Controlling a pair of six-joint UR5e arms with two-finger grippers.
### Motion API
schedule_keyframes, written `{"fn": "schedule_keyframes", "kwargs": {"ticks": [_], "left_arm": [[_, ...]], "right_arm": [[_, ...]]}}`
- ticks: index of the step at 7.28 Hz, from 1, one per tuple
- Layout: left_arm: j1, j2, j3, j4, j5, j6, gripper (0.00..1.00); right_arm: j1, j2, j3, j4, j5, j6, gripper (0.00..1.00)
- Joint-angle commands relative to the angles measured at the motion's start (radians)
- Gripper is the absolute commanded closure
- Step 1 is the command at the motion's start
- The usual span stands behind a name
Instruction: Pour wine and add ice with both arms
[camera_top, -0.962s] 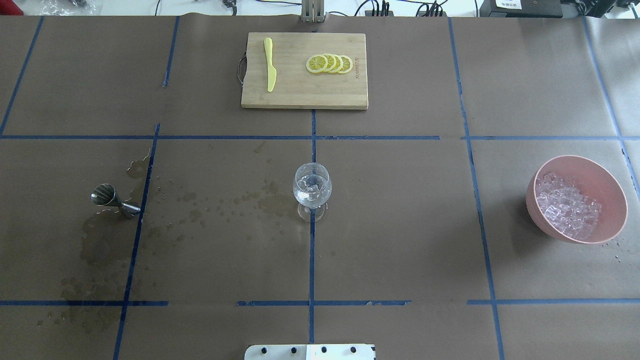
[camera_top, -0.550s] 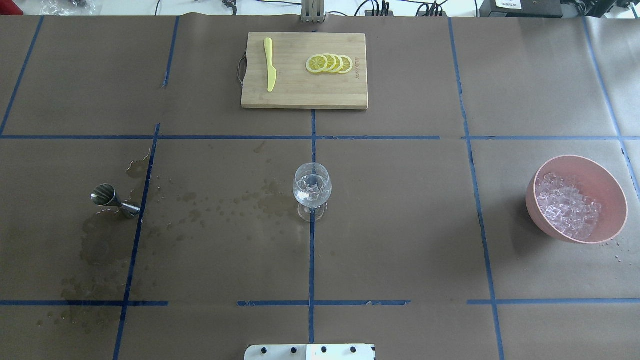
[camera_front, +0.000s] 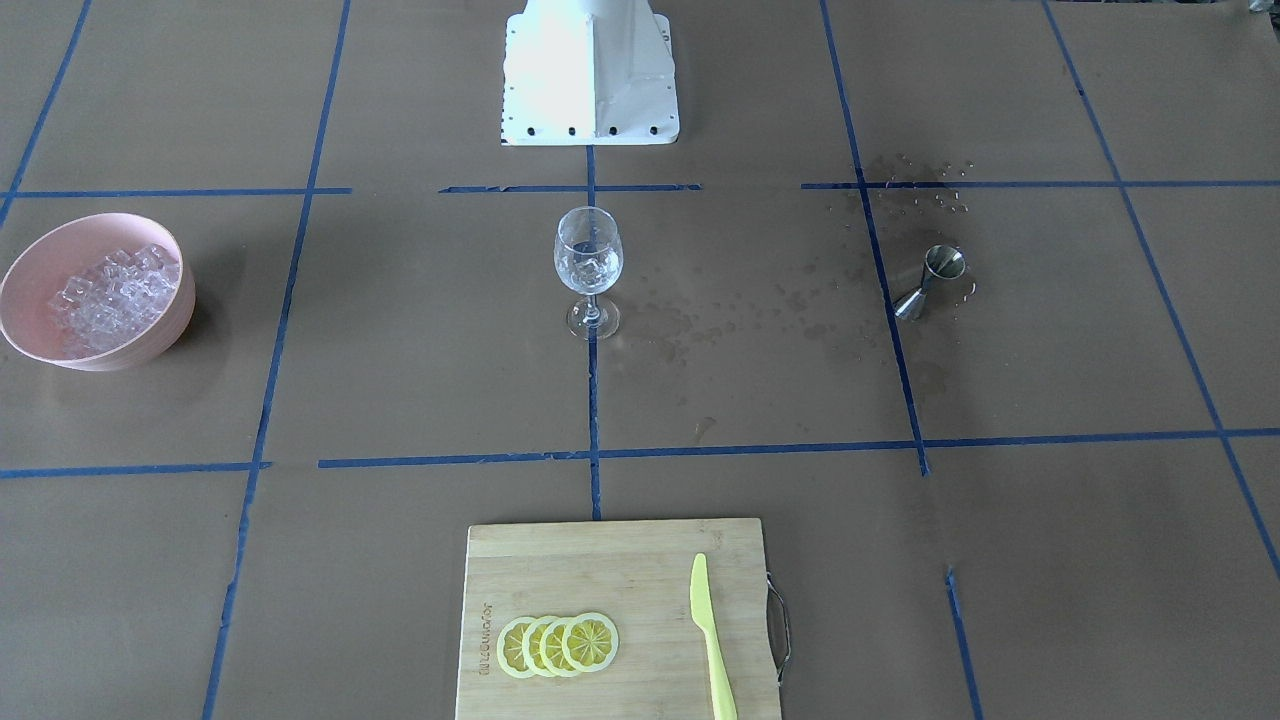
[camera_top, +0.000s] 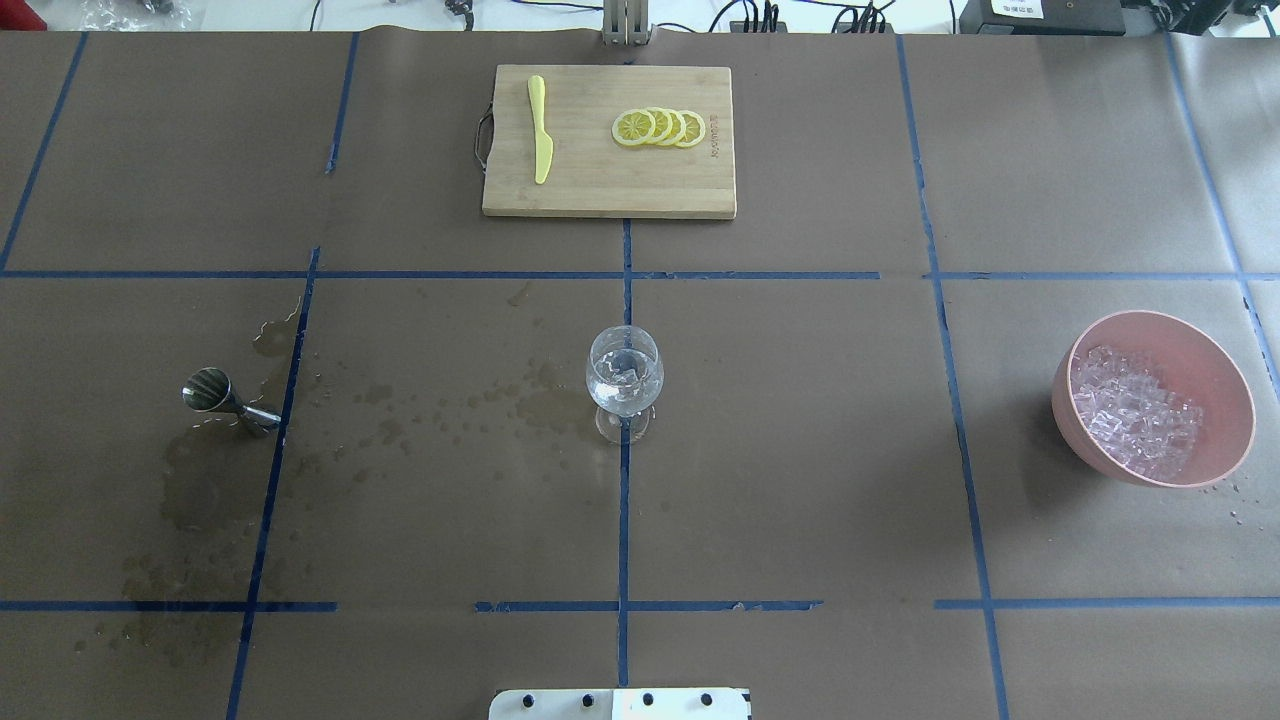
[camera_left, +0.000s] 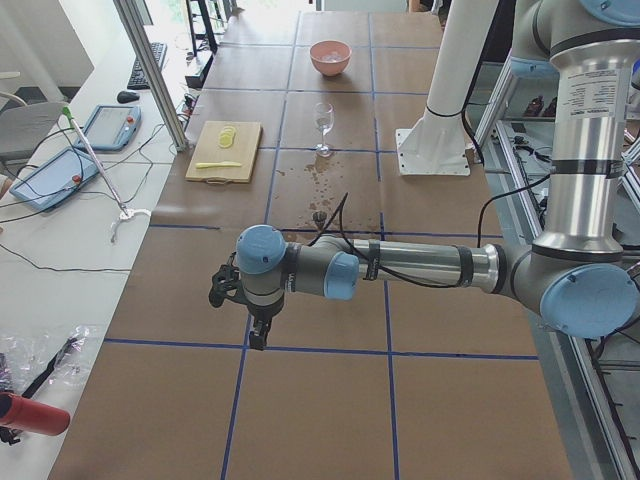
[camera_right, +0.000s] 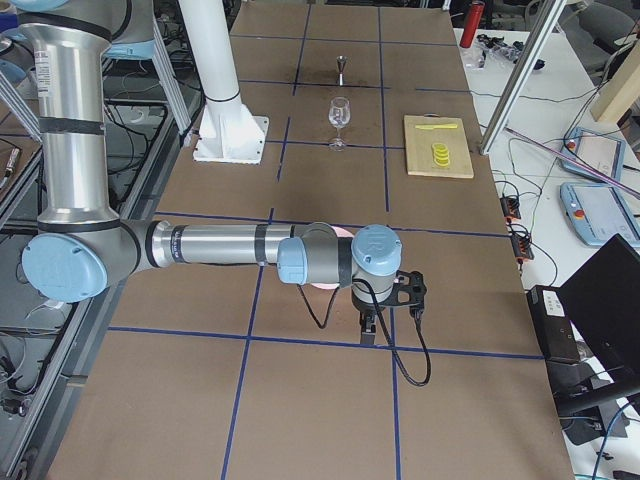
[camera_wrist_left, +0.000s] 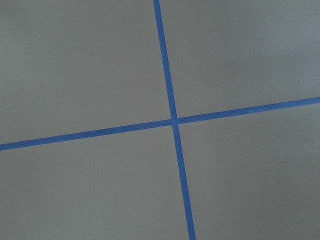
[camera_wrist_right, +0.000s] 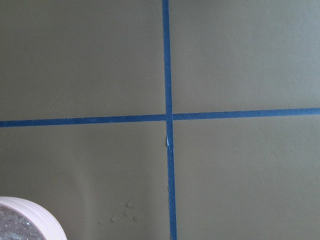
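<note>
A wine glass (camera_top: 624, 380) stands at the table's middle with ice cubes and clear liquid in it; it also shows in the front-facing view (camera_front: 588, 265). A pink bowl (camera_top: 1225, 400) at the right holds the ice (camera_top: 1135, 412). A steel jigger (camera_top: 228, 398) stands upright at the left among wet spots. My left gripper (camera_left: 257, 340) hangs over bare table far left of the jigger. My right gripper (camera_right: 368, 330) hangs just past the bowl. Both show only in side views, so I cannot tell whether they are open or shut.
A wooden cutting board (camera_top: 600, 190) at the far middle carries a yellow knife (camera_top: 540, 130) and lemon slices (camera_top: 658, 127). The white pedestal (camera_front: 590, 75) stands at the robot's side. The bowl's rim (camera_wrist_right: 35, 212) shows in the right wrist view's corner.
</note>
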Motion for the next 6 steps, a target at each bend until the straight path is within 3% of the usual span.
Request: {"fn": "schedule_keyframes", "kwargs": {"ticks": [1,6], "left_arm": [[0.000,0.001,0.001,0.001,0.000,-0.006,0.00],[0.000,-0.002,0.006,0.005,0.008,0.069,0.00]], "right_arm": [[0.000,0.000,0.001,0.000,0.000,0.000,0.00],[0.000,0.000,0.011,0.000,-0.002,0.000,0.00]]}}
